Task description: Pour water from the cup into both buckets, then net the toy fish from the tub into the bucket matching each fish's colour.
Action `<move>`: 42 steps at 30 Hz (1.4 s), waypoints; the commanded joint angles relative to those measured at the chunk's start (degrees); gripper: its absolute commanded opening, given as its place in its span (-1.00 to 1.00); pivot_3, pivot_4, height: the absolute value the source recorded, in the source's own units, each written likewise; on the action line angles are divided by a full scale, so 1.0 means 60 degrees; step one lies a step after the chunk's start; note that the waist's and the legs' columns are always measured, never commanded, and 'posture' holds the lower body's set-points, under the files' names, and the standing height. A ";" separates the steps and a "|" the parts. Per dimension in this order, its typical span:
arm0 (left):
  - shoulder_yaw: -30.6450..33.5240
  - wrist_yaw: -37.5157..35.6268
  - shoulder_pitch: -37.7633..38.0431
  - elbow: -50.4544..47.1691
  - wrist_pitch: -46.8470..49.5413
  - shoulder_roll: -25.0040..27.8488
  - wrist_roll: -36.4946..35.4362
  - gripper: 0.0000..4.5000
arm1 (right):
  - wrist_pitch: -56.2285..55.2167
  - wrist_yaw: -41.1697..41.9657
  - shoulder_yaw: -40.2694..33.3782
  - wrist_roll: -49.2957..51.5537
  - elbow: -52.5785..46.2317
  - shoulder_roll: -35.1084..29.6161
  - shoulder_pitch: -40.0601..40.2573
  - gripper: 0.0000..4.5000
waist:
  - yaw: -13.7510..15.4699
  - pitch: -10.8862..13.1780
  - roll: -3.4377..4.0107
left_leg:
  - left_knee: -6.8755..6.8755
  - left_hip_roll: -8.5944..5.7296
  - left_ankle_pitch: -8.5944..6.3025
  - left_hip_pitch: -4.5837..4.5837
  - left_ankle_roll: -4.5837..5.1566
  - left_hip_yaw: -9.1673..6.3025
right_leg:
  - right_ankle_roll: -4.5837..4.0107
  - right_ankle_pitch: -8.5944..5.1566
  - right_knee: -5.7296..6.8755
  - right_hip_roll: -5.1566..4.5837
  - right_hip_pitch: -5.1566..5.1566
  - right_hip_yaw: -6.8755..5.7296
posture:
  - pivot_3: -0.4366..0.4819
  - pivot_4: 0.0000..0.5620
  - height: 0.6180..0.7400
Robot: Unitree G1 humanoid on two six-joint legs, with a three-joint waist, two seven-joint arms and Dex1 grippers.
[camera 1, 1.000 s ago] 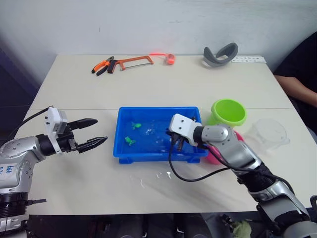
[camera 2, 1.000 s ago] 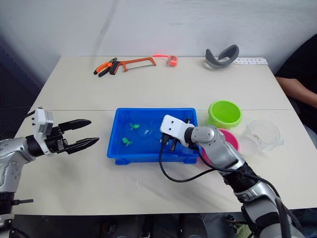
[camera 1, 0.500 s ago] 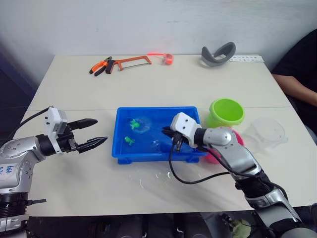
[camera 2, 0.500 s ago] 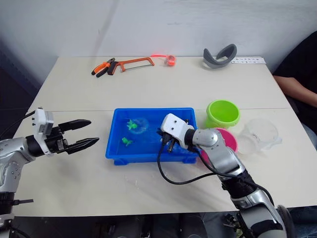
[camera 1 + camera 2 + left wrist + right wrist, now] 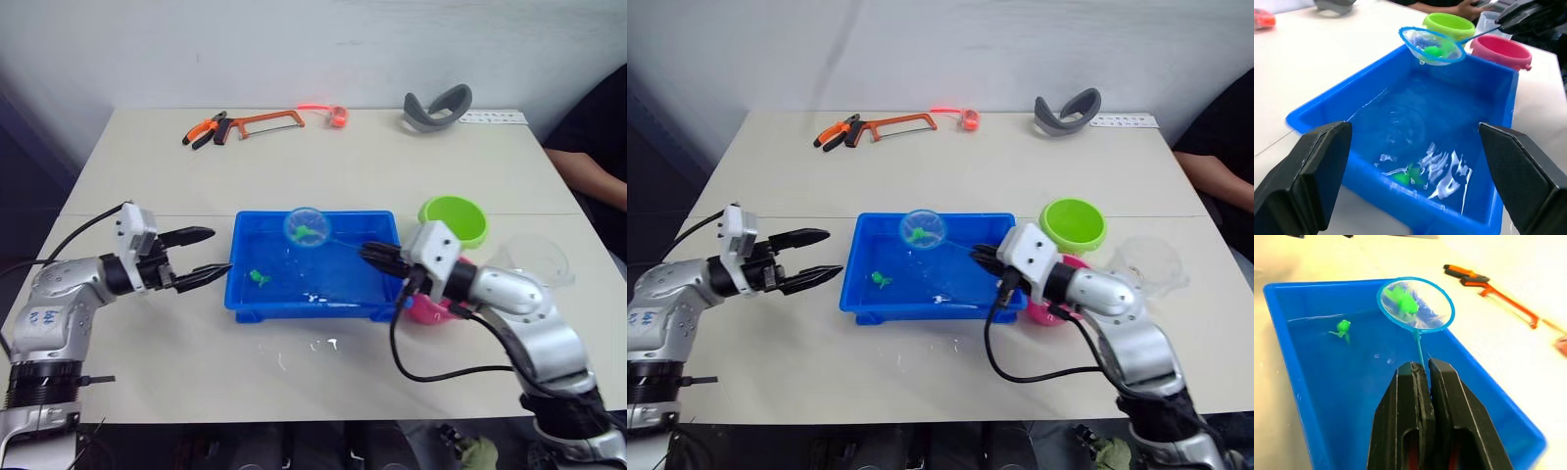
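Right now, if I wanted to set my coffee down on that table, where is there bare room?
The widest bare patch lies between the blue tub and the far-edge tools: pliers, hacksaw and grey headband. The near strip in front of the tub is also bare, though splashed. It is crowded by the green bucket, pink bucket and clear cup.

The pink bucket [image 5: 428, 307] is mostly hidden behind the right arm, the person [image 5: 600, 137] is chopped off at the edge, and the net's handle end vanishes between the right jaws.

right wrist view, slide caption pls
Right end effector lifts the net holding a green fish above the blue tub.
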 commanded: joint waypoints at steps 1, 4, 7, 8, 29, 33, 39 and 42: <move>-0.0314 -0.0108 -0.0448 -0.0161 -0.0174 -0.0284 0.0025 0.99 | 0.0381 0.0063 -0.1266 0.0692 -0.0983 -0.0523 0.0470 -1.00 | 0.0019 0.0000 -0.0001 | -0.0001 0.0000 0.0000 0.0000 0.0001 0.0002 | 0.0000 0.0000 -0.0002 -0.0001 0.0000 0.0003 | -0.05 -0.47 1.00; -0.0647 -0.0141 -0.0859 -0.0065 -0.0224 -0.0699 0.0097 0.99 | 0.0448 0.0170 -0.2222 0.0795 -0.1416 -0.1129 0.1182 -1.00 | 0.0114 0.0000 -0.0001 | 0.0001 -0.0002 0.0002 -0.0002 0.0004 0.0001 | 0.0000 0.0000 -0.0004 -0.0001 0.0003 0.0001 | -0.05 -0.47 1.00; -0.0964 -0.0203 -0.1227 0.0069 -0.0268 -0.1104 0.0162 0.99 | 0.0353 0.0249 -0.3310 0.0745 -0.1514 -0.1639 0.1899 -1.00 | 0.0223 0.0000 -0.0003 | 0.0004 -0.0003 0.0003 -0.0002 0.0006 0.0006 | 0.0001 0.0000 -0.0008 0.0003 0.0007 0.0003 | -0.05 -0.47 1.00; -0.1026 -0.0226 -0.1295 0.0099 -0.0274 -0.1183 0.0178 0.99 | 0.0290 0.0264 -0.3550 0.0721 -0.1485 -0.1756 0.2058 -1.00 | 0.0236 0.0000 -0.0003 | 0.0008 -0.0004 0.0004 -0.0001 0.0007 0.0008 | 0.0001 0.0000 -0.0007 0.0006 0.0010 0.0003 | -0.05 -0.47 1.00; -0.1940 -0.0225 -0.2321 0.0837 -0.0650 -0.3139 0.0443 0.99 | -0.9133 -0.4332 -0.3873 -0.7914 0.5404 -0.5566 0.3263 -1.00 | 0.0201 0.0002 0.0001 | 0.0008 -0.0003 0.0022 0.0036 0.0004 0.0020 | 0.0007 0.0000 -0.0009 0.0009 0.0047 0.0017 | -0.05 -0.47 1.00; -0.1946 -0.0189 -0.2278 0.0856 -0.0709 -0.3298 0.0470 0.99 | -0.9710 -0.6084 -0.3669 -0.9326 0.5847 -0.6036 0.3129 -1.00 | 0.0220 0.0003 0.0001 | 0.0007 -0.0002 0.0025 0.0035 -0.0001 0.0015 | 0.0007 0.0000 -0.0016 0.0010 0.0051 0.0016 | -0.05 -0.47 1.00; -0.2025 -0.0102 -0.2337 0.0794 -0.0644 -0.3585 0.0476 0.99 | -1.0224 -0.7807 -0.2858 -1.0721 0.6439 -0.6712 0.2622 -1.00 | 0.0221 0.0003 0.0002 | 0.0005 -0.0001 0.0027 0.0033 -0.0004 0.0007 | 0.0007 -0.0001 -0.0026 0.0017 0.0055 0.0014 | -0.05 -0.47 1.00; -0.2065 -0.0006 -0.2412 0.0807 -0.0612 -0.3693 0.0526 0.99 | -1.0442 -0.8495 -0.2543 -1.1085 0.6658 -0.6978 0.2506 -1.00 | 0.0222 0.0003 0.0002 | 0.0004 -0.0001 0.0027 0.0029 -0.0004 0.0005 | 0.0007 -0.0001 -0.0030 0.0019 0.0056 0.0010 | -0.05 -0.47 1.00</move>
